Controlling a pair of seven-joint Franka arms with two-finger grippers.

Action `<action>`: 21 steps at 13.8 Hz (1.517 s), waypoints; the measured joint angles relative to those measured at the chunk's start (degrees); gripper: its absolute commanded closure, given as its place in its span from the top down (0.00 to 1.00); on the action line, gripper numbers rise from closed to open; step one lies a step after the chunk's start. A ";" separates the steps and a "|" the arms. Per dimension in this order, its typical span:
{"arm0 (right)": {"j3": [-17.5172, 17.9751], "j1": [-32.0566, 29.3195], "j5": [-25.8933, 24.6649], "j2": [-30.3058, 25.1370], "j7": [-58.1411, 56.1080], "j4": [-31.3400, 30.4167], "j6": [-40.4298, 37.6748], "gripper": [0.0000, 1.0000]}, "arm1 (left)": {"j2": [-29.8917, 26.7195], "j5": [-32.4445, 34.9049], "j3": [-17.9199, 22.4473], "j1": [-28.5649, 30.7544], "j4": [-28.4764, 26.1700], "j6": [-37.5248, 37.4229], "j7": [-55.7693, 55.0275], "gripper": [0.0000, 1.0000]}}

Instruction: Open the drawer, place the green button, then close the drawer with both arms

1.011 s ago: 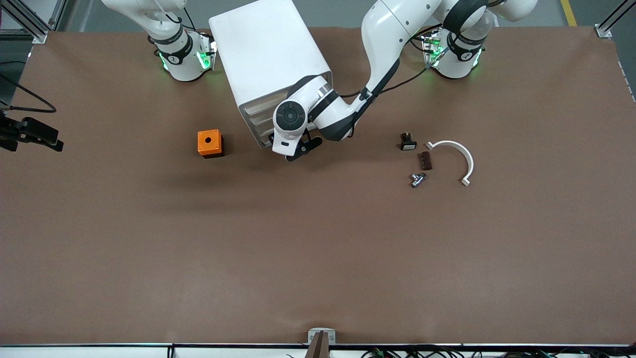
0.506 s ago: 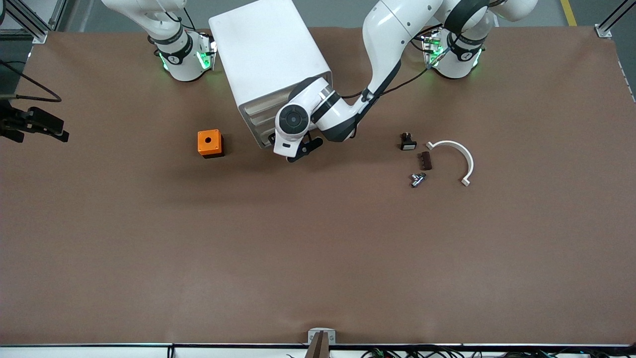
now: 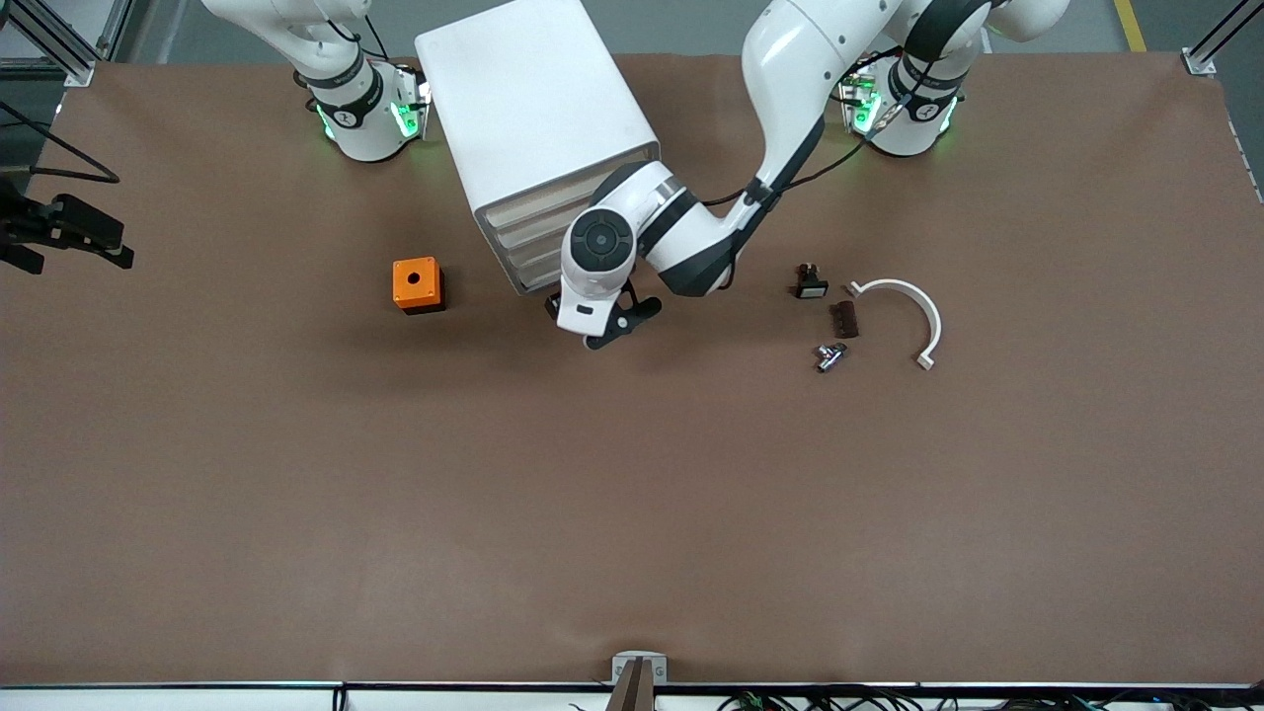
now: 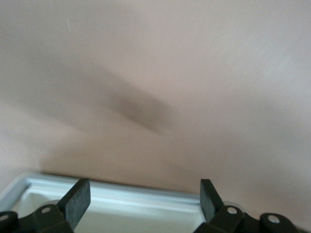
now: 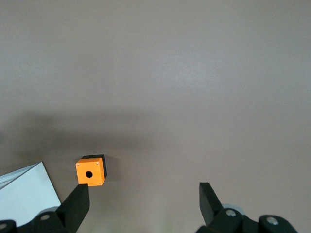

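The white cabinet (image 3: 533,118) stands between the arm bases, its four drawers facing the front camera. The lowest drawer (image 3: 538,280) is clear of my left gripper (image 3: 594,324), which hangs low in front of it. In the left wrist view the drawer's white rim (image 4: 146,196) and hollow inside lie between the open fingers of that gripper (image 4: 144,189). A silver metal fitting lies on the table toward the left arm's end. My right gripper (image 3: 69,235) hovers open and empty over the table's edge at the right arm's end, and also shows in the right wrist view (image 5: 143,191).
An orange box with a round hole (image 3: 417,284) sits beside the cabinet, also in the right wrist view (image 5: 90,171). A black button with a white face (image 3: 811,283), a brown block (image 3: 844,318) and a white curved piece (image 3: 929,307) lie near the metal fitting.
My left gripper has moved away from the cabinet front toward the front camera. My right gripper has shifted slightly at the table's edge.
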 measured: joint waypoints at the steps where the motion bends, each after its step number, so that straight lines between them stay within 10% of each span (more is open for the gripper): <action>1: -0.05 -0.02 0.00 -0.46 -0.06 -0.75 0.87 1.00 | -1.92 0.62 -0.02 2.18 0.26 -0.01 0.61 0.99; 9: -0.21 -0.06 0.00 -3.05 -0.24 -4.83 4.19 1.00 | -20.55 0.99 0.42 20.73 0.49 -20.89 25.84 0.99; 21: -0.13 -0.06 0.00 -3.05 -0.26 -5.00 4.28 1.00 | -26.41 7.42 0.57 42.26 -1.02 -31.46 61.67 0.99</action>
